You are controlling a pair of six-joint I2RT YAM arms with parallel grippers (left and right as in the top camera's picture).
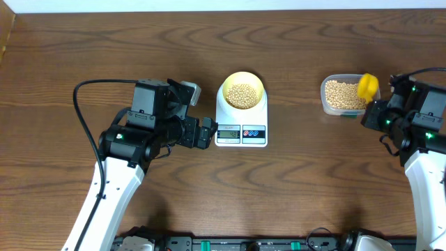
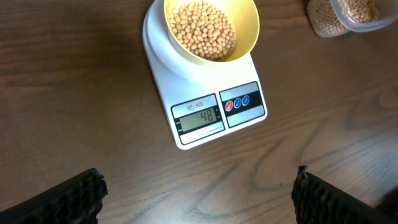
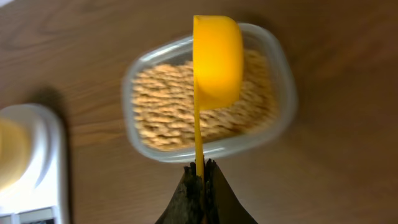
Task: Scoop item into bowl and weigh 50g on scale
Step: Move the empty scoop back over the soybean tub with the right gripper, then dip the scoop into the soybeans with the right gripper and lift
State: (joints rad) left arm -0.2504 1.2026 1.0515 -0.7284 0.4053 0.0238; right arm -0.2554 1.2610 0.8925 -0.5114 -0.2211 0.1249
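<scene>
The pale yellow bowl (image 1: pixel 242 91) sits on the white scale (image 1: pixel 241 122) and holds tan beans (image 1: pixel 241 95). In the left wrist view the bowl (image 2: pixel 211 30) is on the scale (image 2: pixel 205 93), whose display (image 2: pixel 199 116) reads 48. My left gripper (image 2: pixel 199 193) is open and empty over bare table just left of the scale. My right gripper (image 3: pixel 202 171) is shut on the handle of a bright yellow scoop (image 3: pixel 216 59), held turned on its side above the clear tub of beans (image 3: pixel 208 99). The scoop (image 1: pixel 367 85) shows over the tub (image 1: pixel 343 95) in the overhead view.
The left arm (image 1: pixel 139 139) lies left of the scale, with a black cable looping beside it. The right arm (image 1: pixel 418 125) is at the right edge. A wall edge runs along the back of the wooden table.
</scene>
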